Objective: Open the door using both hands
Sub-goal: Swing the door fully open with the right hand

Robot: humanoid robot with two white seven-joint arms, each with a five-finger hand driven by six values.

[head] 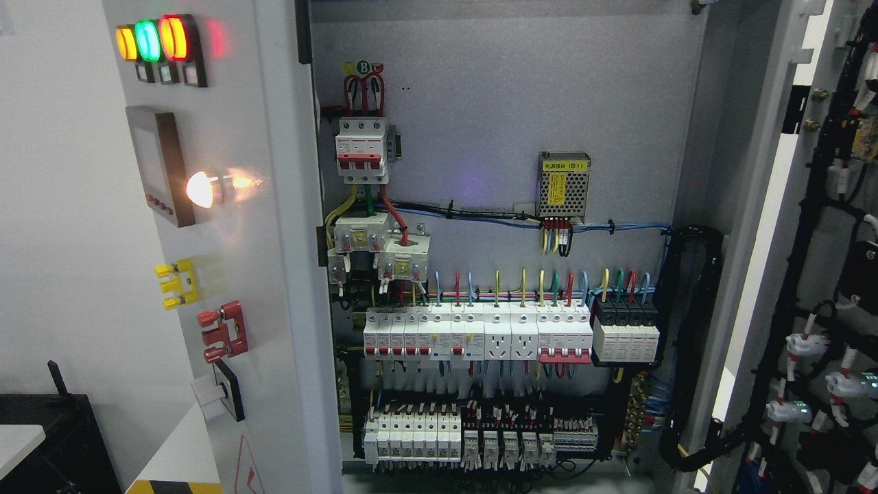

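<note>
The electrical cabinet stands open. Its left door [226,274] is swung outward and seen nearly edge-on, with lit orange, green and red lamps [151,41], a meter panel [161,165] and a glowing white lamp [202,190] on its face. The right door [775,206] is swung wide, and its inner side carries black wiring [823,288]. Between them the back panel [501,103] shows rows of breakers [480,333]. Neither of my hands nor arms appears in the head view.
A power supply box [564,184] and a red-and-white main breaker [362,149] sit on the back panel. A black cable bundle [689,357] loops at the cabinet's right side. A dark box [48,432] stands at lower left.
</note>
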